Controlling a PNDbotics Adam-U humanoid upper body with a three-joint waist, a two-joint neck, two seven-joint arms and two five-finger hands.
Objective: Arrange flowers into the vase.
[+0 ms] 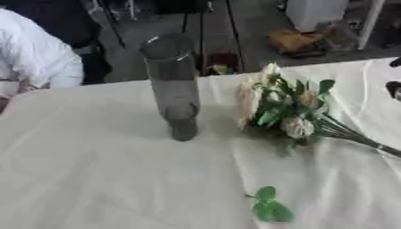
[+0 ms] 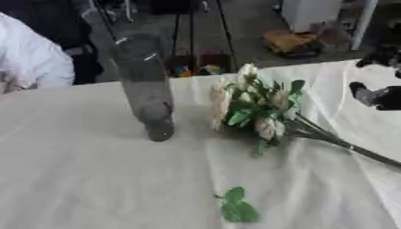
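Observation:
A tall smoky-grey glass vase (image 1: 174, 85) stands upright on the white tablecloth (image 1: 94, 170), left of centre. To its right a bunch of cream flowers (image 1: 280, 105) with green leaves lies flat on the cloth, and its dark stems (image 2: 352, 150) run off toward the lower right. A loose green leaf sprig (image 1: 270, 206) lies near the front. My right hand (image 2: 377, 96) shows as dark parts at the right edge, above the stems and apart from the flowers. Nothing is inside the vase. My left hand is out of sight.
The table's far edge (image 1: 117, 84) runs just behind the vase, with dark floor beyond it. A white box (image 1: 315, 12) and a yellow-brown bundle (image 1: 294, 41) sit on that floor.

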